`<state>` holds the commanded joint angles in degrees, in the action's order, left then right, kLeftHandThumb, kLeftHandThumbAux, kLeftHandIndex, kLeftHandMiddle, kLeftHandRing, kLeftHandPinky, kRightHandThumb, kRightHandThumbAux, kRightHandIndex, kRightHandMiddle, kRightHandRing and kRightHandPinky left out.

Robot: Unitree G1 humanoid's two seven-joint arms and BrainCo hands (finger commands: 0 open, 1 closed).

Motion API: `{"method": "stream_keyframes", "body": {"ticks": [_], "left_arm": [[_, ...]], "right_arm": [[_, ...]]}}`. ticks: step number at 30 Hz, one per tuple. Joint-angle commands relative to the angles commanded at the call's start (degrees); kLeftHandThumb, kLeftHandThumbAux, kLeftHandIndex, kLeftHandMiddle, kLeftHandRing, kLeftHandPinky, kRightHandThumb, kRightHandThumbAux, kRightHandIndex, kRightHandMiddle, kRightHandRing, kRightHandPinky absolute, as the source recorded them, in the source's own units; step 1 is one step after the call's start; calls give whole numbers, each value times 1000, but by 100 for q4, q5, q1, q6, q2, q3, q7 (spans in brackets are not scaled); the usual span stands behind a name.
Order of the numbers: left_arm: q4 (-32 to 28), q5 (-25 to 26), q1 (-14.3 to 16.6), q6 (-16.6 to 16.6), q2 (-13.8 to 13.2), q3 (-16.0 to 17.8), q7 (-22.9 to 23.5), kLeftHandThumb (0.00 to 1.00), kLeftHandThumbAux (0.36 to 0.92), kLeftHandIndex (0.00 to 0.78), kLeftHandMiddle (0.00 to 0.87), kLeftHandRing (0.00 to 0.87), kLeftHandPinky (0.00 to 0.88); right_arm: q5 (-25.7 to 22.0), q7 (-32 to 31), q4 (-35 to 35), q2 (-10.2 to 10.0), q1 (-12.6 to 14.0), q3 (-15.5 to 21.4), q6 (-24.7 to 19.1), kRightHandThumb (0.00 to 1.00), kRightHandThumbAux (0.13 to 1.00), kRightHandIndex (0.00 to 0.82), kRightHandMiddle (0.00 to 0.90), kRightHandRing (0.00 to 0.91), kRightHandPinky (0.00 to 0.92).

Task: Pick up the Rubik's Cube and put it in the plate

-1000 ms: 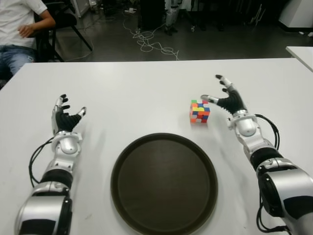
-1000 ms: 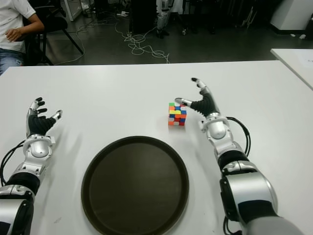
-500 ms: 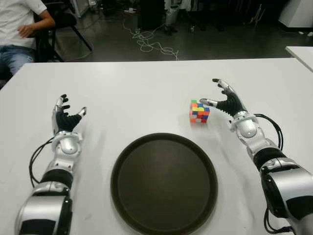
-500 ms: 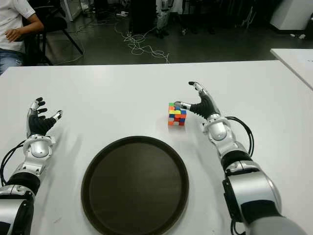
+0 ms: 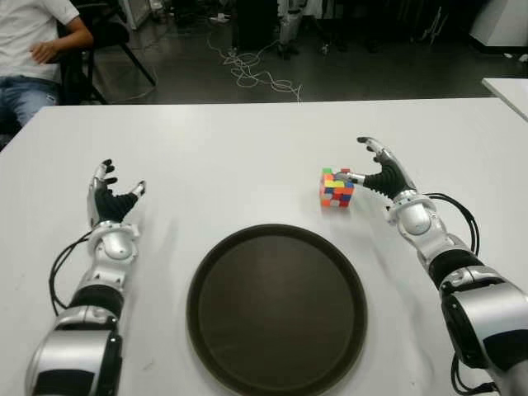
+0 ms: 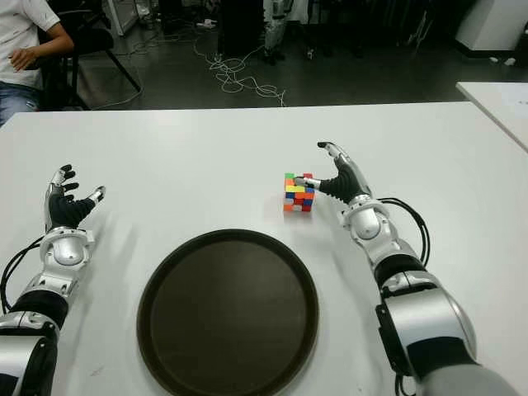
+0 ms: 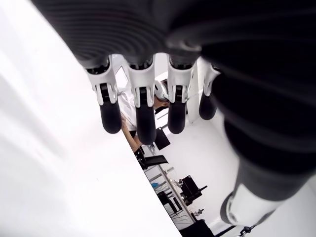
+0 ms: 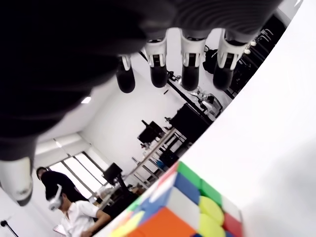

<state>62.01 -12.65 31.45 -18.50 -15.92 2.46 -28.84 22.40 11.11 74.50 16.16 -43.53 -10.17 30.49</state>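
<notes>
Rubik's Cube sits on the white worktop, just beyond the far right rim of the round dark plate, apart from it. My right hand is hard against the cube's right side, thumb tip at or touching its upper right edge; the eye views do not let me say contact for certain. Fingers of that hand are spread and arched above and beyond the cube, not closed on anything; in the right wrist view the cube shows under the palm with open air between it and the fingertips. So the cube lies to my left of the right palm, inside the span between thumb and fingers, which is what the close has to bracket. Being a cube it has no long axis; it stands slightly turned, a corner edge toward me. Right hand is much the nearer; my left hand shows well apart over the left side of the worktop, left of the plate, fingers loosely extended and empty. Hidden: the cube's far and right faces behind my thumb, and its base contact with the worktop in the wrist view. A seated person shows at the far left, cut off by the frame
</notes>
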Motion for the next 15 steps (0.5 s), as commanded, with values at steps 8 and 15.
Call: {"method": "stream_keyframes", "body": {"ticks": [8,15], "left_arm": [[6,47,4,10,2,24,44,263,764,111,181,205,257],[2,80,12,13,-1,42,81,280,767,110,166,182,223]], "right_arm": [[36,-69,4,33,-18,-64,18,0,515,40,23,59,110],[35,-125,-69,123,-39,-115,102,0,505,38,18,42,83]]}}
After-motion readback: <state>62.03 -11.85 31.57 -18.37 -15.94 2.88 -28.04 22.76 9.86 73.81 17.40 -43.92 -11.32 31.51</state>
